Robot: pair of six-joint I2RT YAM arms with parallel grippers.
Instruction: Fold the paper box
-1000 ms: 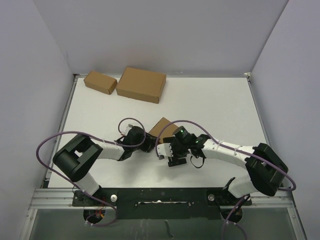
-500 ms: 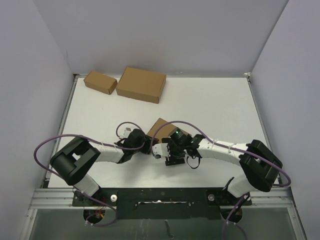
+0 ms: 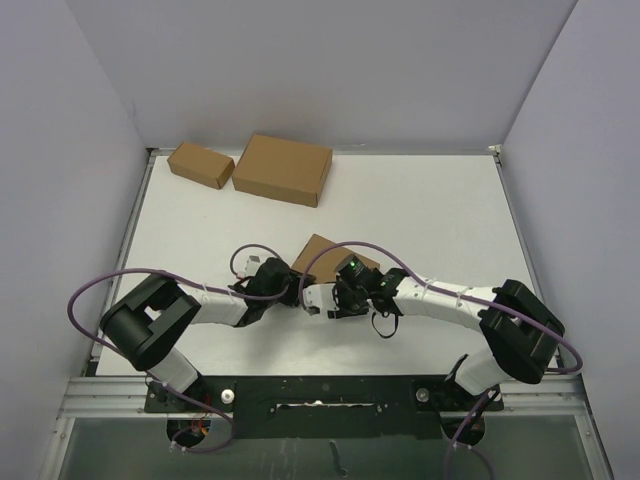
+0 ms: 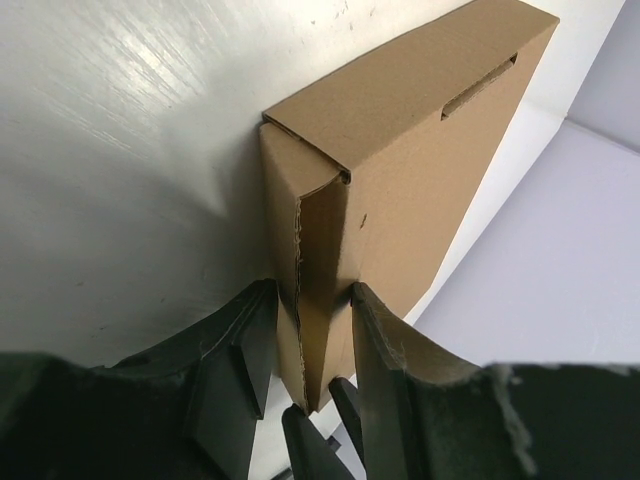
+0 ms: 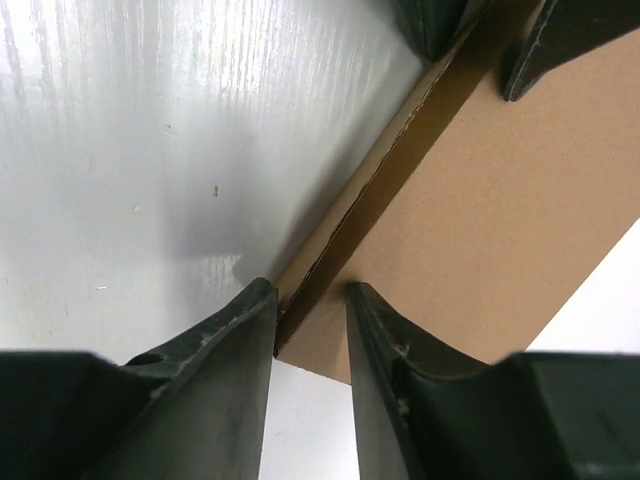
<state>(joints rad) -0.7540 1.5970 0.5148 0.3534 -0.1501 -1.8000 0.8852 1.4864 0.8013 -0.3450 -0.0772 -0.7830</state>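
The paper box (image 3: pixel 322 252) is a thin brown cardboard mailer, closed up and lying near the table's middle, partly hidden by both wrists. In the left wrist view the box (image 4: pixel 420 150) shows a narrow end with a torn flap edge. My left gripper (image 3: pixel 296 291) (image 4: pixel 312 300) is shut on that narrow end, one finger on each side. My right gripper (image 3: pixel 319 298) (image 5: pixel 310 300) is shut on a near corner of the box (image 5: pixel 500 220), straddling the seam between the lid and the wall. The two grippers sit close together at the box's near end.
A small brown cardboard box (image 3: pixel 200 164) and a larger thick brown box (image 3: pixel 283 169) stand at the back left of the white table (image 3: pixel 440 210). Purple cables loop over both arms. Grey walls close in the left, right and back.
My right gripper has moved left and slightly away from me, onto the box's near corner beside the left gripper. The left gripper keeps its hold on the box end.
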